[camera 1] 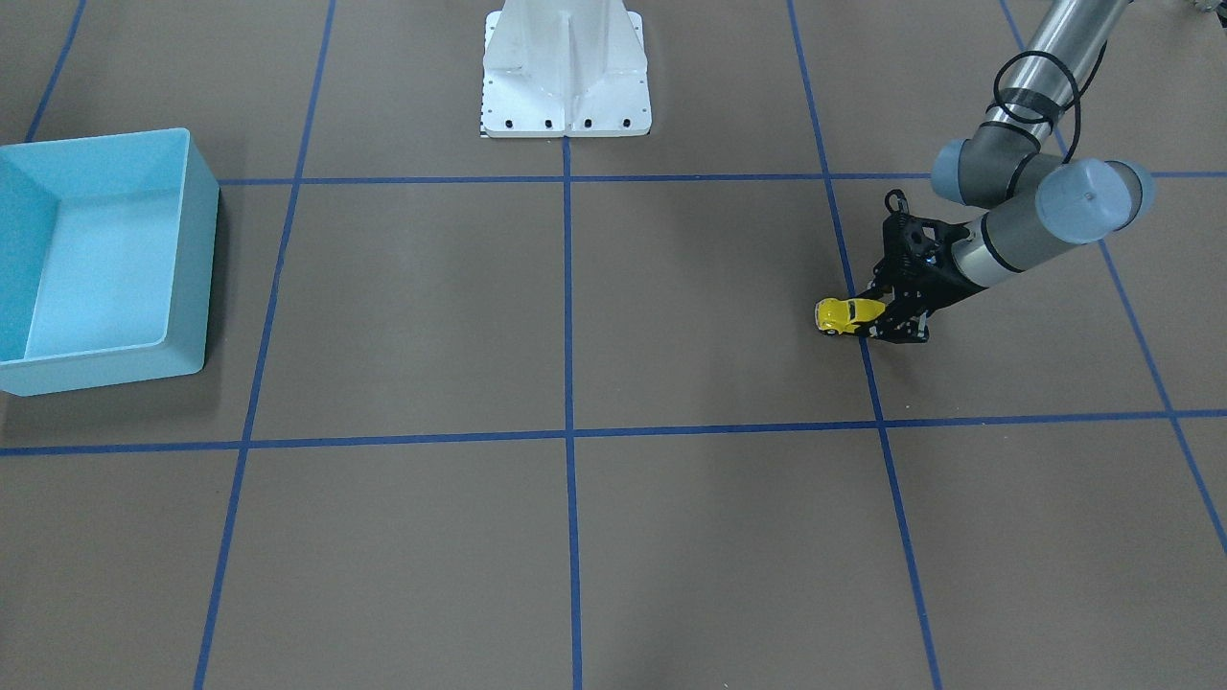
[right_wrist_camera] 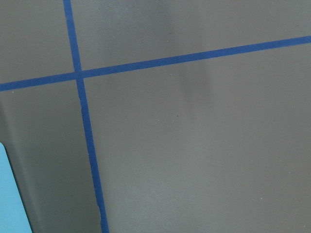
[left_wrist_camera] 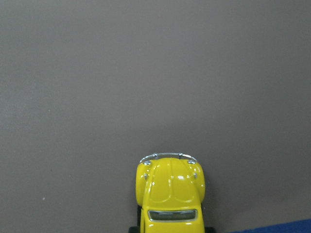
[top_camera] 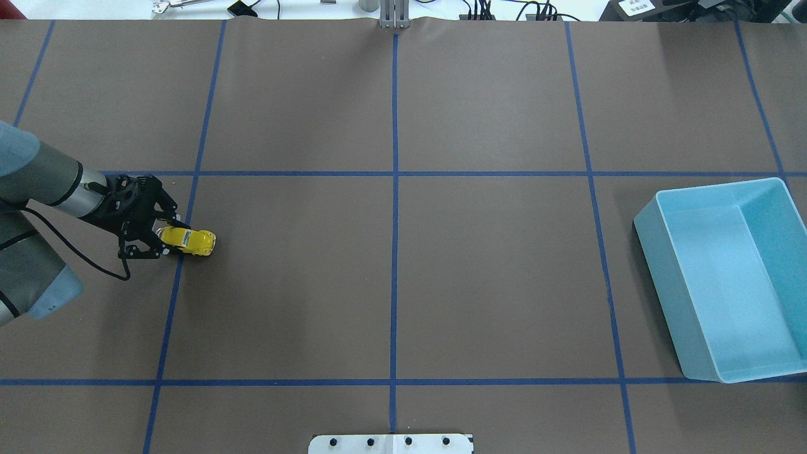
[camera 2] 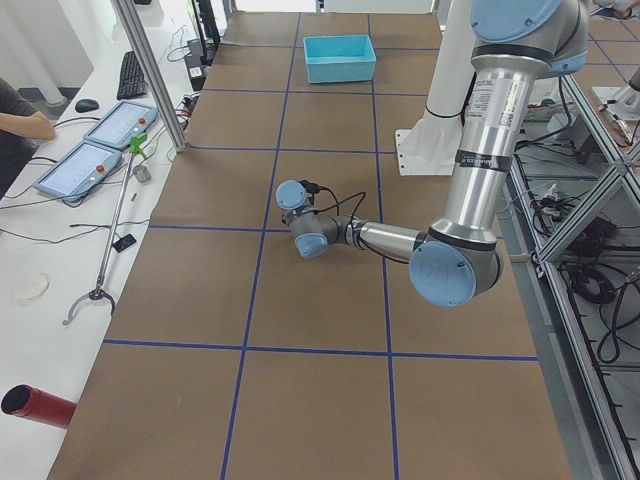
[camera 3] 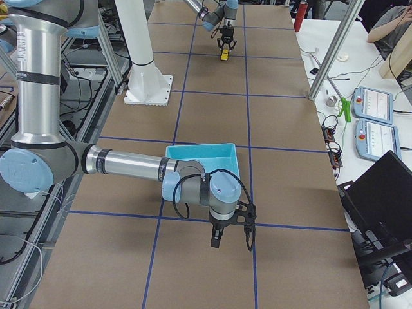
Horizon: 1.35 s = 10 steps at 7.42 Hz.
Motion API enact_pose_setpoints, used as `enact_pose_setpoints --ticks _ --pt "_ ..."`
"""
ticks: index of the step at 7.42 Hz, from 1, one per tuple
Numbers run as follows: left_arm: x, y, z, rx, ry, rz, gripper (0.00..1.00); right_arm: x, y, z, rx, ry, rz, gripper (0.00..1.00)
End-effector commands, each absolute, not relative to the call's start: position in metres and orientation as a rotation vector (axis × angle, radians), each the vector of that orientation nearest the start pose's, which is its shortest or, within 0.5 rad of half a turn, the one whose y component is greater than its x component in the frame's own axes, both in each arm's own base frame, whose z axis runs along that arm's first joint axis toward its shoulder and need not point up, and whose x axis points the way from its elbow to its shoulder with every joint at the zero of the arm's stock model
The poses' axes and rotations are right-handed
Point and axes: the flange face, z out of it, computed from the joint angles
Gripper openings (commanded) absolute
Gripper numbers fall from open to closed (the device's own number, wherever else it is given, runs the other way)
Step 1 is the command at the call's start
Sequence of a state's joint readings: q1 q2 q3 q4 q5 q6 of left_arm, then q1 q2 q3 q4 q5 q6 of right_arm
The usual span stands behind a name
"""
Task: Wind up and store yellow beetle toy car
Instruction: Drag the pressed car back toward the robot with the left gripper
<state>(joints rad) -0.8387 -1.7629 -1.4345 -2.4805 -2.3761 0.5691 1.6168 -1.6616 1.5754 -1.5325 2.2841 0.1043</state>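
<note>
The yellow beetle toy car stands on its wheels on the brown table at the left, beside a blue tape line. My left gripper reaches in low from the left and is shut on the car's rear end, leaving the front half free. From the front-facing view the car pokes out of the left gripper toward the table's middle. The left wrist view shows the car's hood, bumper and windshield. My right gripper hangs over the table just outside the light blue bin; it is open.
The light blue bin stands at the table's right end, with nothing in it. The robot's white base sits at the table's near edge. A side bench with tablets and a person's arm lies beyond the far edge.
</note>
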Motion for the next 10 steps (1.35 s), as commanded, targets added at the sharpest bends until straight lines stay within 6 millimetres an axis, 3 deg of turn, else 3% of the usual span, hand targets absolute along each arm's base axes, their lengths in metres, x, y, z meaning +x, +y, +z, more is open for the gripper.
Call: enact_pose_setpoints --ticks 1,10 --pt "0.343 -0.475 0.521 0.937 0.905 1.515 0.04 0.089 -0.444 0.7 -0.068 -0.712 0.161 1.0" --pt "0.327 -0.471 0.536 0.934 0.895 1.502 0.04 0.089 -0.445 0.699 -0.066 -0.712 0.161 1.0"
